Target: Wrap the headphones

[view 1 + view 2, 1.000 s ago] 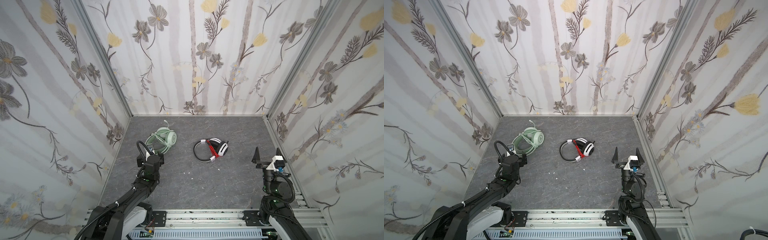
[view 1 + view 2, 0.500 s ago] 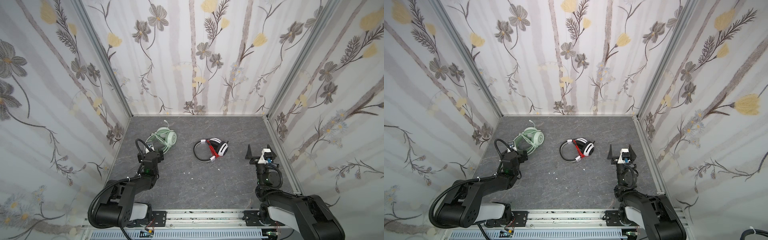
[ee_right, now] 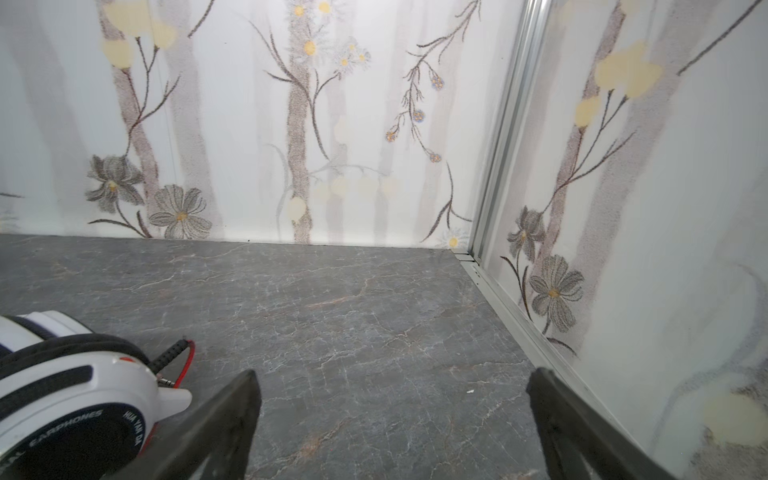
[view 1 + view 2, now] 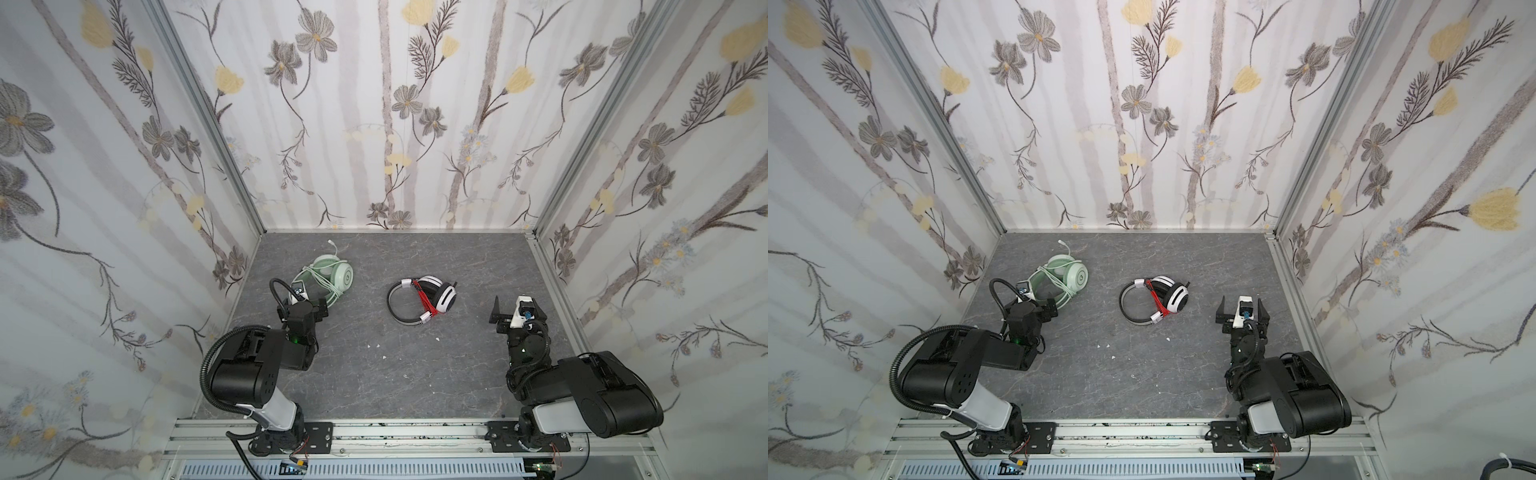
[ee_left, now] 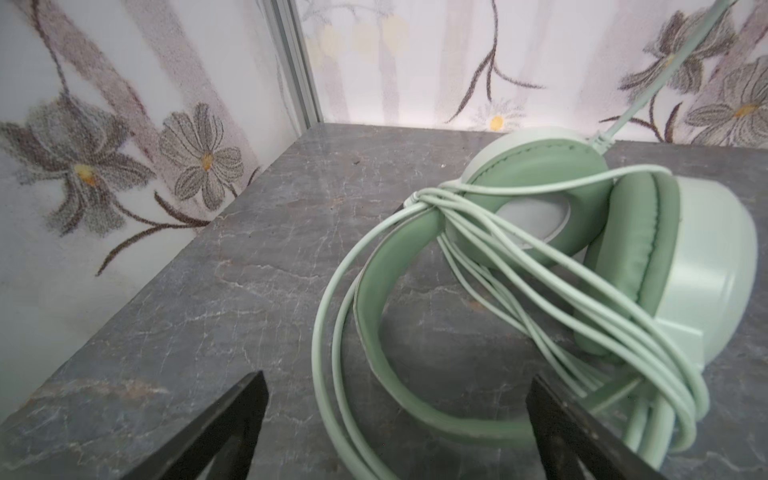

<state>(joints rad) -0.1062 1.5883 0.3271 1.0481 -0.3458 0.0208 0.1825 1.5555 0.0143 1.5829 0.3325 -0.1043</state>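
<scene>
On the table (image 4: 415,374), the left headset (image 4: 343,276) lies just beyond the left end effector (image 4: 303,303); the middle headset (image 4: 444,297) sits apart (right end effector (image 4: 517,311) well to its right).

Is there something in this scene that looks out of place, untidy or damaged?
Mostly tidy. The green headphones have their cable wound in loose loops, and its plug end sticks out toward the back wall. A few small white bits lie on the table near the white-and-black headphones. No damage shows.

Grey marbled table (image 4: 415,374) — floral walls (image 4: 353,104), white scraps (image 4: 377,345).
</scene>
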